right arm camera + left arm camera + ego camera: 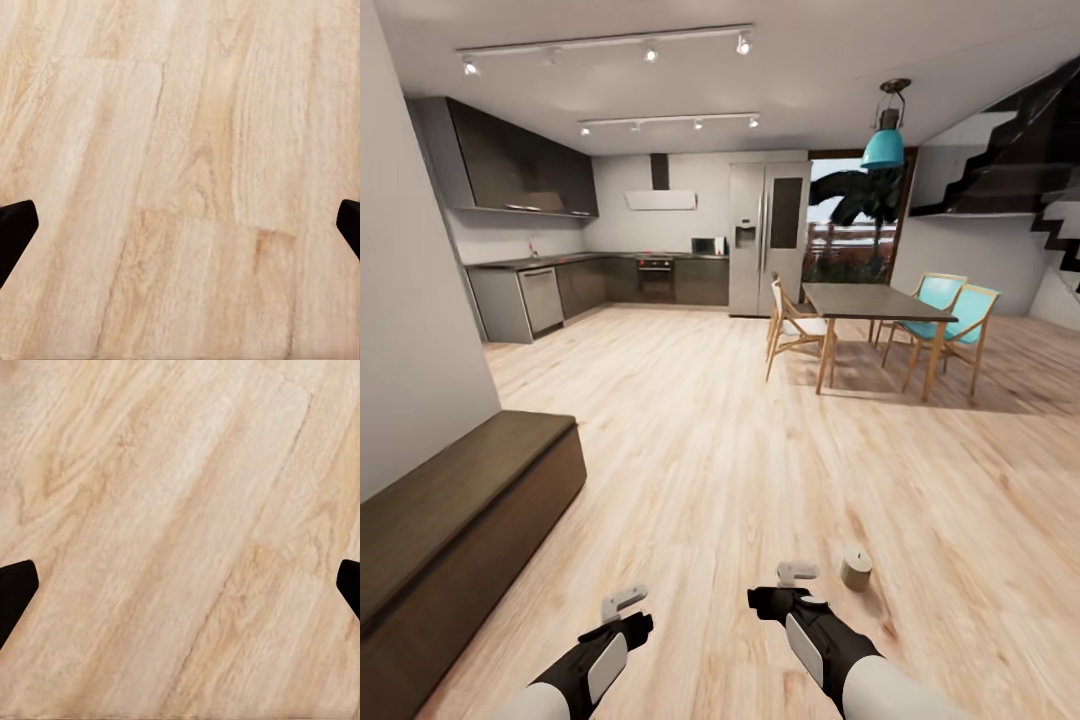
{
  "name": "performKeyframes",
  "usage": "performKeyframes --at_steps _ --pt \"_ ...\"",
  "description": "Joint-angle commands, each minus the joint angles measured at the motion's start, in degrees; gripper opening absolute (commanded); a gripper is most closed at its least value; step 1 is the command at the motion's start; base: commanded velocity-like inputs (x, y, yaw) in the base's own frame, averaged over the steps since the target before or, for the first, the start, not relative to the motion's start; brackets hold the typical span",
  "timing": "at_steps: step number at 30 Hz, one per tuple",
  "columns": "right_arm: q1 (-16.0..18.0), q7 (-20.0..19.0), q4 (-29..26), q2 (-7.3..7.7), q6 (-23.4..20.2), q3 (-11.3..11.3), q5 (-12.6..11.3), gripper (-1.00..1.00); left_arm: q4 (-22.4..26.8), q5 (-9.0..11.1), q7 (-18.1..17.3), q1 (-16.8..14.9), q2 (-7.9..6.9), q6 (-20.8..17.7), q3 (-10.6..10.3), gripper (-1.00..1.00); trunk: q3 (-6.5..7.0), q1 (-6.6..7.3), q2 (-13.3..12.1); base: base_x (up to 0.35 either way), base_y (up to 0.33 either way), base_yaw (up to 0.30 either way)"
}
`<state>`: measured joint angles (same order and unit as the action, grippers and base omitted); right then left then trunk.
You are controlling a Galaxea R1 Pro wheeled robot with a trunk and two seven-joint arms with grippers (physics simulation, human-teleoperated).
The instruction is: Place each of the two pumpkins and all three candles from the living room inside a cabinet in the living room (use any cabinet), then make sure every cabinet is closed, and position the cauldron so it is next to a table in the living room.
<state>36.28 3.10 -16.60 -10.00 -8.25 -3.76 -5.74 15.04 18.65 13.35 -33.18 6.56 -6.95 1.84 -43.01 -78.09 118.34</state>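
Currently en route | candle (855, 569) stands on floor just beside right hand (792, 583), likely light, rigid, waxy-slick: take across its sides | cabinet (450, 520) shut along left wall | left hand (625, 607) and right both apart, empty

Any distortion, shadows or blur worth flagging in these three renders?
Head view: wide-angle stretch, the cabinet bulging at the edge; soft shadows under the dining table and beside a small cylinder on the floor. Left wrist view: soft floor grain, fingertips dark at the edges. Right wrist view: same.
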Motion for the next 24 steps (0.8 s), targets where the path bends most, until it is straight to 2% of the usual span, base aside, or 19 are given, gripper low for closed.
performKeyframes --at_steps 1,14,20,24 --pt "0.0 0.3 -0.1 0.0 -0.3 -0.4 -0.6 1.0 0.2 0.1 0.2 0.0 0.03 -0.3 0.2 1.0 -0.09 0.03 0.0 -0.219 -0.009 0.272" --pt "0.0 0.3 -0.1 0.0 -0.3 -0.4 -0.5 1.0 0.2 0.0 0.2 0.0 0.02 -0.3 0.1 1.0 -0.48 0.03 0.0 -0.088 -0.001 0.265" --pt "-0.4 0.2 -0.1 0.0 2.0 -0.4 -0.5 1.0 0.2 0.0 0.2 0.0 0.03 -0.3 0.1 1.0 -0.51 0.03 0.0 -0.297 0.0 0.051" --pt "-0.5 0.2 -0.1 0.0 2.6 -0.4 -0.5 1.0 0.2 0.0 0.2 0.0 0.03 -0.3 0.1 1.0 -0.51 0.03 0.0 -0.337 0.0 0.177"
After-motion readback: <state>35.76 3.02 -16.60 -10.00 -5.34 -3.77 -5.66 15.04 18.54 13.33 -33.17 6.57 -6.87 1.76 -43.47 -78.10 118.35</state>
